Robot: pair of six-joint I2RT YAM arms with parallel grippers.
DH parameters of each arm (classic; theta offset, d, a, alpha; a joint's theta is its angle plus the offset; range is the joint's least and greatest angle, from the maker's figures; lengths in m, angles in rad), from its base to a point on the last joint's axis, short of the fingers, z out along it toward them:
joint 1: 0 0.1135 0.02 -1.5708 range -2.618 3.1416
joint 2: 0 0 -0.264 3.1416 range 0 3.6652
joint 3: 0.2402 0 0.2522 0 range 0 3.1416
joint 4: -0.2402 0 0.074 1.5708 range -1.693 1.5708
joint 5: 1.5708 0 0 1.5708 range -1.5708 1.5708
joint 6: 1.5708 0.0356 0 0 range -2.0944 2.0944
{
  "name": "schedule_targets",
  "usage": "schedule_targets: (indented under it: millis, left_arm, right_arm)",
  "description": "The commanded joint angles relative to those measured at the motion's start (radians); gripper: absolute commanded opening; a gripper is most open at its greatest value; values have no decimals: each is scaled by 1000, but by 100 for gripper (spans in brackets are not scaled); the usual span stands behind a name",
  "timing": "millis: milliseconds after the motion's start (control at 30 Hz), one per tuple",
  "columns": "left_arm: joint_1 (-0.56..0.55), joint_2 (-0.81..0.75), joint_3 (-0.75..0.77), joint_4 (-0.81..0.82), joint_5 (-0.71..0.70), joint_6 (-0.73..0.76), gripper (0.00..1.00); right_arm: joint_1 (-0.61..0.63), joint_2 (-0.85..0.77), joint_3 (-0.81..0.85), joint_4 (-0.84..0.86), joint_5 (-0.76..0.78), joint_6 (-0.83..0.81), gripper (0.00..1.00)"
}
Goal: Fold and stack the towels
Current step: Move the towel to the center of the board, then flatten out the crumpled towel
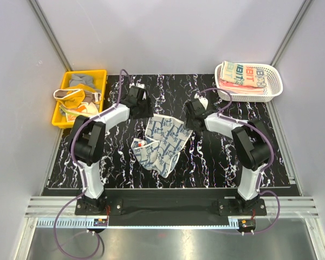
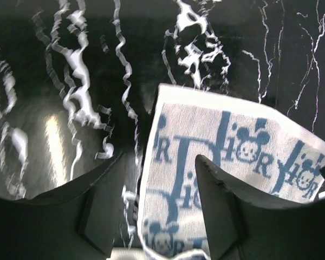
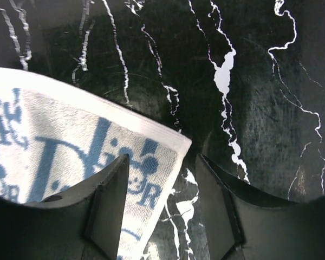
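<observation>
Left gripper (image 2: pixel 160 216) — spread wide, nothing pinched, poised over the far left corner of the pale blue-white towel (image 2: pixel 233 151), one finger (image 2: pixel 233 216) above the cloth and the other over bare table (image 2: pixel 54 65). Right gripper (image 3: pixel 161 211) — likewise parted and empty, straddling the far right corner, with the hem reaching into the gap.

Set that way, most likely, so as to take each corner from the side on closing and lift both together for a fold.

Towel lying mid-table between the two arms, rumpled and skewed, near end crumpled with a flap turned up; not yet folded.

Folded towels (image 1: pixel 244 76) stacked in the white basket (image 1: pixel 276 89) at the far right, presumably the destination. Loose towels (image 1: pixel 78 92) heaped in the yellow tray (image 1: pixel 92 72) at the far left, presumably waiting their turn.

Worth watching: thin cloth flat on a hard slab, easy to miss altogether or to catch unevenly at one corner.
</observation>
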Motion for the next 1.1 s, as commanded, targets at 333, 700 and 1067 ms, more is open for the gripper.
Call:
schedule_targets:
  millis: [333,700,1067]
  left_arm:
    - [32,249,273,-88,121,163,63]
    - [33,286,267,-84,106,149,47]
    - [33,248,216,-45,121,132,5]
  right_arm:
    - [1,71,70,-24,44,-18,59]
    - [1,101,102,-35,16,-36,36]
    - [1,112,142,-56,33,-71,16]
